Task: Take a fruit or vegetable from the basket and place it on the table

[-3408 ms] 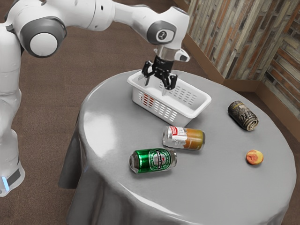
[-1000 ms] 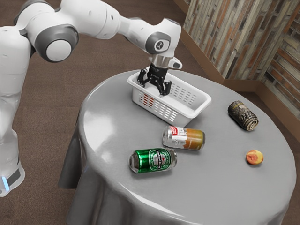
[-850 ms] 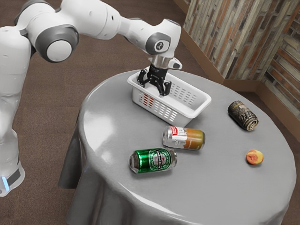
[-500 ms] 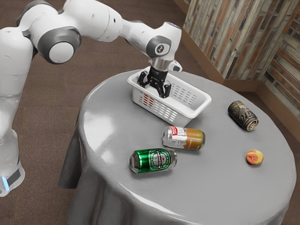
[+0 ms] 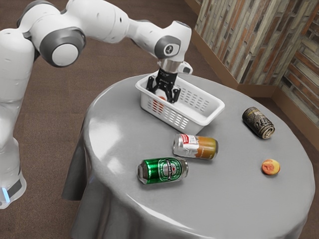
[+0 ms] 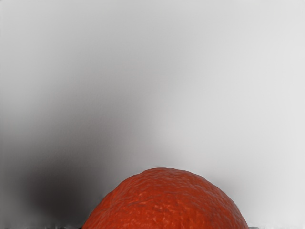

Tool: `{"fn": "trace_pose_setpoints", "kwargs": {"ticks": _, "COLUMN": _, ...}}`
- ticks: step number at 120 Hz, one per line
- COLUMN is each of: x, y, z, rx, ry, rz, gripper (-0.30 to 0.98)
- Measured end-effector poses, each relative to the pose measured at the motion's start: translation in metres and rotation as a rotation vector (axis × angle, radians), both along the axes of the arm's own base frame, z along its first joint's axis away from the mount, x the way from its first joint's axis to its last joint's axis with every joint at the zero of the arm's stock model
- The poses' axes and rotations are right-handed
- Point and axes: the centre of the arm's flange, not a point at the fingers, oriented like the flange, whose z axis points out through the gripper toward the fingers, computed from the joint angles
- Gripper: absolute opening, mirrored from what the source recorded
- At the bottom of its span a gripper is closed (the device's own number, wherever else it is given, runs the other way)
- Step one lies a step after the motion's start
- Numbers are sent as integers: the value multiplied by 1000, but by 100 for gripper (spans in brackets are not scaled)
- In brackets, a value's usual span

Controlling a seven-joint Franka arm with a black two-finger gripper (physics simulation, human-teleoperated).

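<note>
Orange [image 6: 167, 205] is gripped between the jaws, one on each side of it, in the white basket [image 5: 215, 113], at the end toward the exterior view's left (some red peel shows through the side slots too). Basket sits near the far edge of the bench [image 5: 239, 199]; silver-and-amber can [image 5: 195, 146] lies just beside it on the camera's side, then green can [image 5: 162, 170], both on their sides. Toward the bench edge at the exterior view's right: dark can [image 5: 258, 122], also on its side, and peach [image 5: 270, 167], closer to the camera.
</note>
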Motion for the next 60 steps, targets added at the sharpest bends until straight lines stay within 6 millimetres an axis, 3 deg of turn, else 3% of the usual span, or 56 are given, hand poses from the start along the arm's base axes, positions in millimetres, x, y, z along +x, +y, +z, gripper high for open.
{"fn": "trace_pose_setpoints", "kwargs": {"ticks": 33, "x": 12, "y": -1, "z": 52, "rx": 32, "ry": -98, "rz": -20, "gripper": 29}}
{"fn": "trace_pose_setpoints", "kwargs": {"ticks": 60, "x": 30, "y": -23, "z": 96, "rx": 56, "ry": -182, "rz": -72, "gripper": 28}}
